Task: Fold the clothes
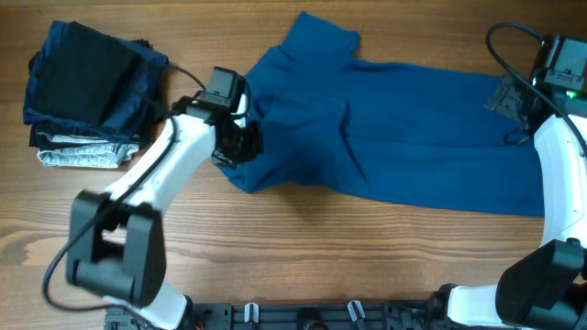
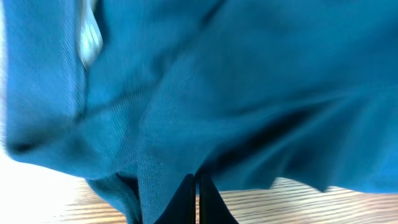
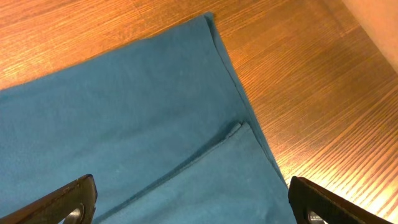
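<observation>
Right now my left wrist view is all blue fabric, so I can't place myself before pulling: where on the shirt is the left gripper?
Observer: The left gripper is shut on the left end of the polo shirt.
Operator: And the right arm?
Observer: The right gripper hangs open above the shirt's far right end.
Operator: Anything beside me?
Observer: A stack of folded dark garments lies left of your gripper, apart from the shirt.

Folded dark garments (grey one lowest) sit stacked on the wooden table.
</observation>
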{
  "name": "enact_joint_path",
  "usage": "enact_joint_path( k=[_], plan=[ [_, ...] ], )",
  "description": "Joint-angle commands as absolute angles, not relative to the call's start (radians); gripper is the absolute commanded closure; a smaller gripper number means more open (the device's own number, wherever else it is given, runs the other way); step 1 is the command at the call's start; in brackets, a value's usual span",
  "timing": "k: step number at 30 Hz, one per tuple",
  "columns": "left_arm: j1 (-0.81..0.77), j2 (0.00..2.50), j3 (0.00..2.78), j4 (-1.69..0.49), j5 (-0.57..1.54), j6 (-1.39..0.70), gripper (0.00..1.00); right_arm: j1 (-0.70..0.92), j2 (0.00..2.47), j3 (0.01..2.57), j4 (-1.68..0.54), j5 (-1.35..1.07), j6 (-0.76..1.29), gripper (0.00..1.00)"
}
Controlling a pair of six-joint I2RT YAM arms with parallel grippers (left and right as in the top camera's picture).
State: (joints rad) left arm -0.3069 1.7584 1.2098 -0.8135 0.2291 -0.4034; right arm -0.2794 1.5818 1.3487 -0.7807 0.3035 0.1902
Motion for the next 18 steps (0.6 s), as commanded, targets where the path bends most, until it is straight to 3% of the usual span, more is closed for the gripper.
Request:
enact_joint_path(
  k=[1,7,11,18],
  plan=[
    [-0.337,1.891,1.200,-0.851,0.225,-0.458,0.96,-0.280,1.568,1.349,-0.778,0.306,0.206,0.00],
    [-0.343,2.006,1.197,-0.891,0.193,-0.459,0.96,-0.280,1.568,1.349,-0.778,0.306,0.206,0.00],
    [-0.333,2.006,1.197,-1.053,-0.065,-0.541,0.96,-0.280,1.568,1.349,-0.778,0.306,0.206,0.00],
    [-0.329,2.005,1.197,-1.104,-0.066,-0.541,0.96,-0.280,1.568,1.349,-0.778,0.306,0.206,0.00]
  ],
)
